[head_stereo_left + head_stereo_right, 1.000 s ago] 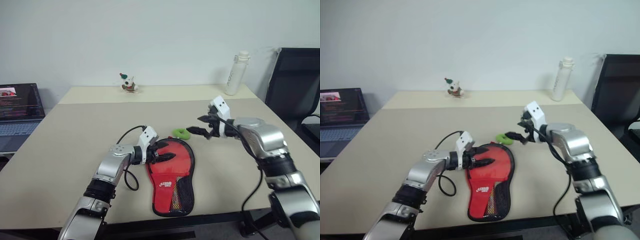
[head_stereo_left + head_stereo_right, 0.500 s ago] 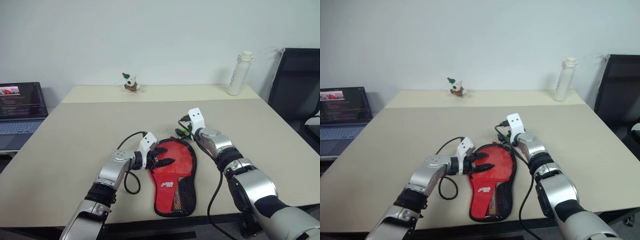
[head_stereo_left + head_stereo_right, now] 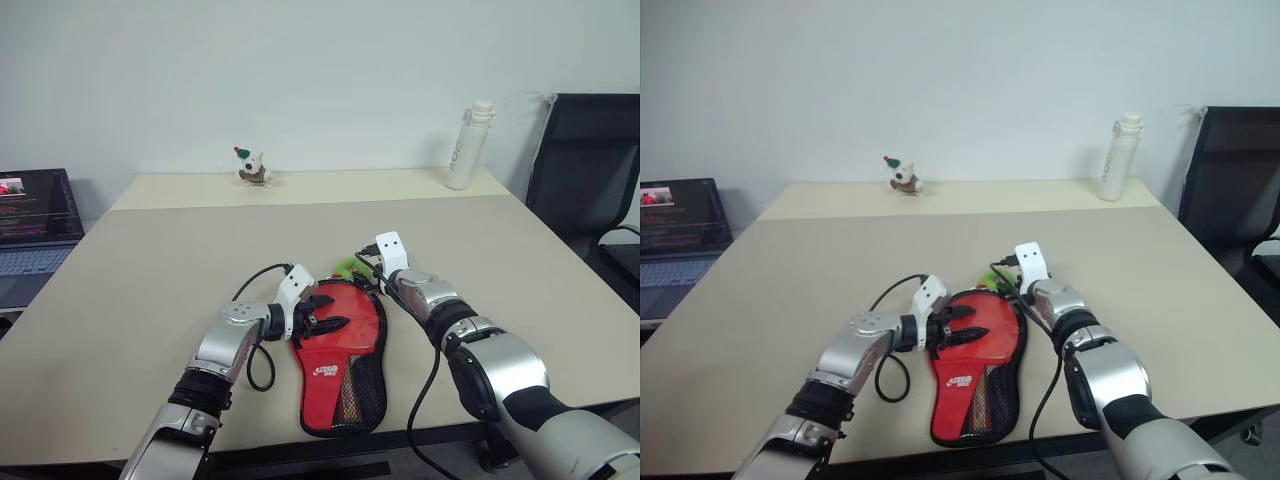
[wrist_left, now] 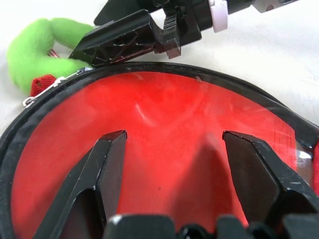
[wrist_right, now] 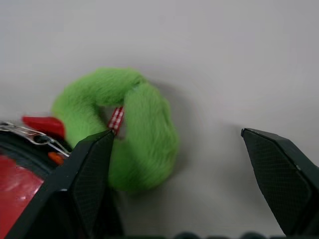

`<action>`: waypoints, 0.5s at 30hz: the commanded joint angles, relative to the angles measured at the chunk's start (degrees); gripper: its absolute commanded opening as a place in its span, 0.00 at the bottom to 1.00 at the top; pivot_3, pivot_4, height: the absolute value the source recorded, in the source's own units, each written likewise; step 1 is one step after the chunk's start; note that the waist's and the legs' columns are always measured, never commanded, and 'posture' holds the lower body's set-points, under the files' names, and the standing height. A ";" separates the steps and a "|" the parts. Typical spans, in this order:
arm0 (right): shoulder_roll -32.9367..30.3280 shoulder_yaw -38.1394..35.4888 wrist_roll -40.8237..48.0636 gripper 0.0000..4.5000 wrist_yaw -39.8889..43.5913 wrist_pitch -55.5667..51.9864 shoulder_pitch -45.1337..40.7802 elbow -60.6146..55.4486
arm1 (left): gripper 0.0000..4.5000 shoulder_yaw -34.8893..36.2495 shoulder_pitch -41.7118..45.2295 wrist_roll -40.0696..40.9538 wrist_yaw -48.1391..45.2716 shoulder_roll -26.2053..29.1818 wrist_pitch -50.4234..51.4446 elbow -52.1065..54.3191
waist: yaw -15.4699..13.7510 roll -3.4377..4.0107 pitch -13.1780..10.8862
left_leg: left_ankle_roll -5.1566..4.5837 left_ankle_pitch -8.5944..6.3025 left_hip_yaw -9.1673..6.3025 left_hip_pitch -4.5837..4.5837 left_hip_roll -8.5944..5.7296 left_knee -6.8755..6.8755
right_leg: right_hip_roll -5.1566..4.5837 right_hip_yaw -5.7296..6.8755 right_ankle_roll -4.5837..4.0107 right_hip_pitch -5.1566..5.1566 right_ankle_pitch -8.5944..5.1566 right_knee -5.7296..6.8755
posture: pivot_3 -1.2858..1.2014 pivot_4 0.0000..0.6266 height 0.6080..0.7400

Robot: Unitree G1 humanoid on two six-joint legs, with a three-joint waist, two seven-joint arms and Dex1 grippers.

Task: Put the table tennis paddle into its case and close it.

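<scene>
Two claws flank the case (image 3: 342,360), lying handle-end toward the robot on the counter (image 3: 150,270): left claw (image 3: 327,315) spread over its round red face, right claw (image 3: 362,271) spread beside the green zip-pull loop (image 5: 124,127) (nearer the zip).

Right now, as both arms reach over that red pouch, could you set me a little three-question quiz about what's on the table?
1. True or false: the left gripper, open, hovers over the round end of the red paddle-shaped fabric case with black edging.
2. What does the right gripper point at? A) the white plastic bottle B) the fuzzy green ring charm at the case's zip end C) the open laptop
3. Fill in: a small toy figurine stands at the beige table's ____ edge.

Key: 1 true; 2 B; 3 far.
</scene>
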State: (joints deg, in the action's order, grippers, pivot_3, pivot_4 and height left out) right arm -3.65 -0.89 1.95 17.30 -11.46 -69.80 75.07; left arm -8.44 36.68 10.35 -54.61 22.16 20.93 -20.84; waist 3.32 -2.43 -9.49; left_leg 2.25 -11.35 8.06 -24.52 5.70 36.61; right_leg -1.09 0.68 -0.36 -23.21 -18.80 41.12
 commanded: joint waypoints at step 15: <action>-1.90 -2.96 -0.99 0.01 -0.03 0.64 -3.42 -1.39 | 0.75 -1.07 3.29 -2.61 1.17 -3.97 -4.90 -8.32 | -0.48 0.01 0.01 | 0.00 0.00 -0.03 0.03 -0.02 0.03 | -0.02 0.02 0.00 0.06 0.00 0.03 | 0.52 0.24 1.00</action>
State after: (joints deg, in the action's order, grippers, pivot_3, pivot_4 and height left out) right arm -4.15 -2.56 0.34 17.43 -11.54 -70.61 75.00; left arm -8.61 39.64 8.60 -53.78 18.87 16.46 -27.58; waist 2.84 -2.42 -9.48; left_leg 2.25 -11.35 8.04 -24.48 5.69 36.64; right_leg -1.11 0.69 -0.36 -23.15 -18.80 41.15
